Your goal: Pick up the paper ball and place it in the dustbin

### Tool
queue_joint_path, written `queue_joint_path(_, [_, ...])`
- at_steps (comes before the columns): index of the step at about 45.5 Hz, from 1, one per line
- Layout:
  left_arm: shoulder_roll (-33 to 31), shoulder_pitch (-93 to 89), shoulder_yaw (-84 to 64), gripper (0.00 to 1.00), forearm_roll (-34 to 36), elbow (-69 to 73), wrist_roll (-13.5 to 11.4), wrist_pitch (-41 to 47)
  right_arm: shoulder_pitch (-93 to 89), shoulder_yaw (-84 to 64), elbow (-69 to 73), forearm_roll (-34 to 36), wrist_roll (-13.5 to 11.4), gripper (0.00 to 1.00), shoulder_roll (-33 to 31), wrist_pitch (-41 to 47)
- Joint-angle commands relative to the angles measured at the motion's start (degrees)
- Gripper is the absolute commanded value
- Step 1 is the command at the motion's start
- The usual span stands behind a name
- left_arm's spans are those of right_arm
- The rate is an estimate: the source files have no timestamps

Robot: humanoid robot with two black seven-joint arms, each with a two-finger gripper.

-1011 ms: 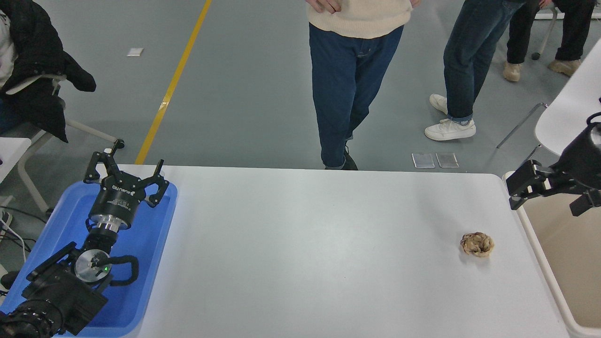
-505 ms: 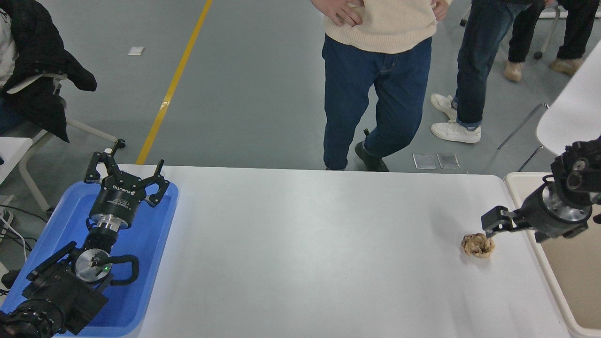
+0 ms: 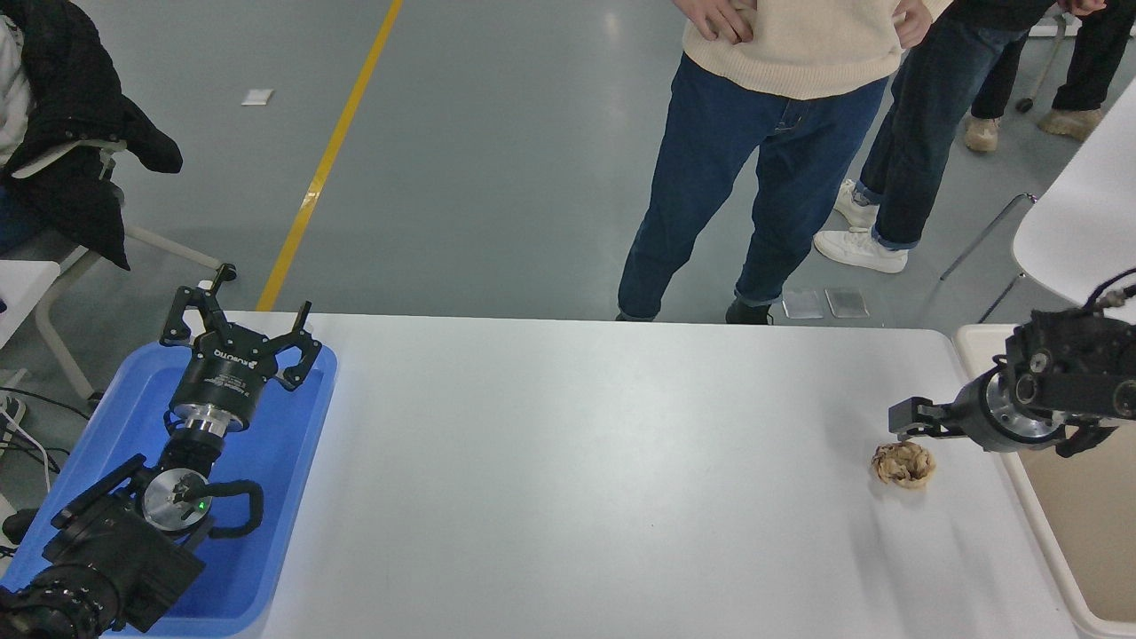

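We see only part of the dustbin (image 3: 981,342), a cream tub cut off by the right edge, its far corner and long rim showing beside the white tabletop (image 3: 577,479). The right claw (image 3: 907,417) reaches in from the right, edge-on to us, so we cannot tell whether its fingers are spread or closed; its tip sits just above the far side of the paper ball (image 3: 903,463). That ball is a crumpled tan-brown wad resting on the tabletop near the right end, close to the dustbin. The left claw (image 3: 238,321) hangs open over the blue tray (image 3: 302,461) at the near left, its white lettering too small to read.
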Motion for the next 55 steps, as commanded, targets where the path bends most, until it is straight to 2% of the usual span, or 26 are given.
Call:
queue_joint_path(1, [0.0, 0.0, 0.0, 1.0, 0.0, 0.0, 0.0, 0.0, -5.7, 1.2, -5.5, 0.2, 0.0, 0.98, 3.2, -2.3])
queue_joint_path(23, [0.0, 0.0, 0.0, 1.0, 0.0, 0.0, 0.0, 0.0, -15.0, 7.1, -15.6, 0.2, 0.0, 0.98, 6.4, -4.5])
queue_joint_path(43, [0.0, 0.0, 0.0, 1.0, 0.0, 0.0, 0.0, 0.0, -16.8, 10.3, -16.9, 0.5, 0.0, 0.97, 7.2, -5.9])
queue_joint_path(47, [0.0, 0.0, 0.0, 1.0, 0.0, 0.0, 0.0, 0.0, -17.2, 10.7, -16.9, 2.2, 0.0, 0.86, 7.3, -5.9])
queue_joint_path(50, [0.0, 0.0, 0.0, 1.0, 0.0, 0.0, 0.0, 0.0, -17.4, 10.7, -16.9, 4.3, 0.0, 0.81, 7.3, -5.7])
queue_joint_path(55, [0.0, 0.0, 0.0, 1.0, 0.0, 0.0, 0.0, 0.0, -18.1, 10.4, -16.7, 5.6, -0.1, 0.63, 7.6, -5.3])
